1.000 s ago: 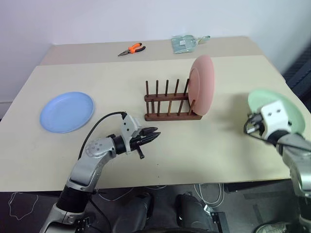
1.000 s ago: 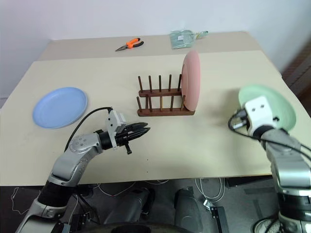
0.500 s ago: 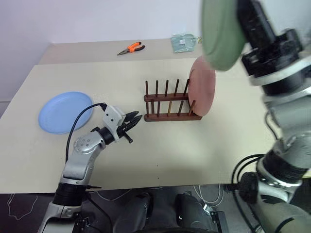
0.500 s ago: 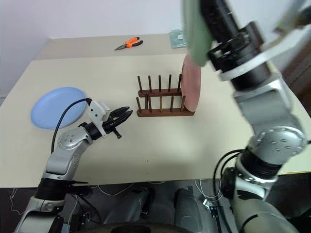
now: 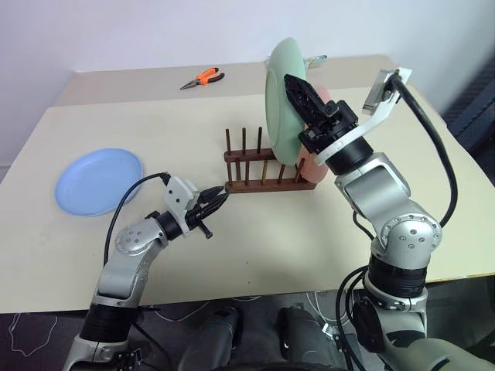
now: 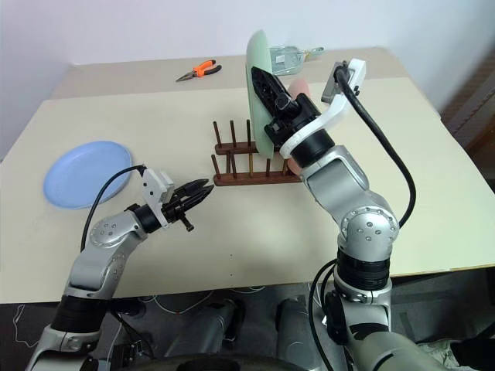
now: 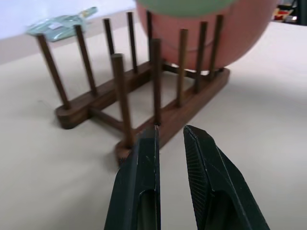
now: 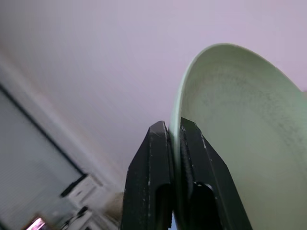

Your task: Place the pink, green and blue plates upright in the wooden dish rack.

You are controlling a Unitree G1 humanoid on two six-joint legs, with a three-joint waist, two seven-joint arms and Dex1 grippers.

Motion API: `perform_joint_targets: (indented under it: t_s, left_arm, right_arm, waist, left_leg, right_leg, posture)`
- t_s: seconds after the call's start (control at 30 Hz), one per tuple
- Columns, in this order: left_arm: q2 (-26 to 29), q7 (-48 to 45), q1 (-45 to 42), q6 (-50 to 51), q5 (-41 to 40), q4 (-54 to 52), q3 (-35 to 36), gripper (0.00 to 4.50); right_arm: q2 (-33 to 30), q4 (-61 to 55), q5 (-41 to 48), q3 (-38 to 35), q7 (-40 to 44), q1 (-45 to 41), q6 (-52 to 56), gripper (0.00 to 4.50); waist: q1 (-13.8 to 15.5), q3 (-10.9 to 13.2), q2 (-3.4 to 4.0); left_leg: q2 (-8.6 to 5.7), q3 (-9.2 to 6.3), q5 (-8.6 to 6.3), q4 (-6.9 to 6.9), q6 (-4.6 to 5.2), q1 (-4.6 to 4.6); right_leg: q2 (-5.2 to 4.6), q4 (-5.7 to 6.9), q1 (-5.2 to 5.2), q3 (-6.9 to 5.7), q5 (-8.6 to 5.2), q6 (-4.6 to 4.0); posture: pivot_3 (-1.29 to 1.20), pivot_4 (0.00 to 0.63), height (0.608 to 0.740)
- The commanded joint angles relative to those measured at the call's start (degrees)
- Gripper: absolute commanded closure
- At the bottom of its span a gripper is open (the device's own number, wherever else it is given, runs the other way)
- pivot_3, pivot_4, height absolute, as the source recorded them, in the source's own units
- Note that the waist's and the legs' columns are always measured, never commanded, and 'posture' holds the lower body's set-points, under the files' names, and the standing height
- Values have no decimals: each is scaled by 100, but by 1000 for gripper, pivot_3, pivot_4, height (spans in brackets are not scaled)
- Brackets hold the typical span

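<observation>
My right gripper is shut on the rim of the green plate and holds it upright, on edge, just above the right half of the wooden dish rack. The pink plate stands upright in the rack's right end slot, mostly hidden behind the green plate and my right hand. The blue plate lies flat on the table at the far left. My left gripper hovers low over the table just left of the rack, pointing at its near rail. Its fingers are narrowly open with nothing between them.
Orange-handled pliers and a clear packet lie at the back of the beige table. The rack's left slots stand unoccupied. A black cable loops from my right wrist over the table's right side.
My right arm has swung left and up from the table's right edge, rolling the green plate onto its edge over the rack. My left gripper has shifted slightly left.
</observation>
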Motion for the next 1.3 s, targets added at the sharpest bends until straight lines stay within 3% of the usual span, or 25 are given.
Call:
perform_joint_targets:
  t_s: [0.03, 0.47, 0.83, 1.3]
  left_arm:
    - [26, -36, 14, 45, -105, -266, -20, 3724]
    - [29, -32, 45, 148, -41, -358, -93, 3724]
    - [46, -11, 19, 132, -39, -305, -74, 3724]
    - [71, 1, 33, 133, -37, -308, -62, 3724]
  right_arm:
    - [112, 193, -17, 82, -182, -52, 97, 4480]
    - [-82, 56, -108, -68, 216, -558, 78, 4480]
    - [468, -84, 659, -81, -455, -559, -100, 4480]
    - [808, 664, -8, -116, -780, -390, -274, 4480]
  waist:
    - [-6, -1, 0]
    - [-26, 2, 6]
    - [-13, 1, 6]
    - [-17, 2, 7]
  left_leg:
    - [1, 0, 0, -1, -1, 0]
    - [1, 0, 0, -1, -1, 1]
    - [1, 0, 0, -5, -1, 1]
    - [1, 0, 1, -6, -2, 2]
  right_leg:
    - [0, 2, -1, 0, 0, 0]
    - [1, 6, -4, 3, 0, 0]
    - [1, 6, -5, 3, 0, 0]
    - [6, 7, -7, 4, 0, -1]
  posture:
    - [0, 150, 740]
    - [0, 150, 740]
    - [0, 150, 740]
    - [0, 150, 740]
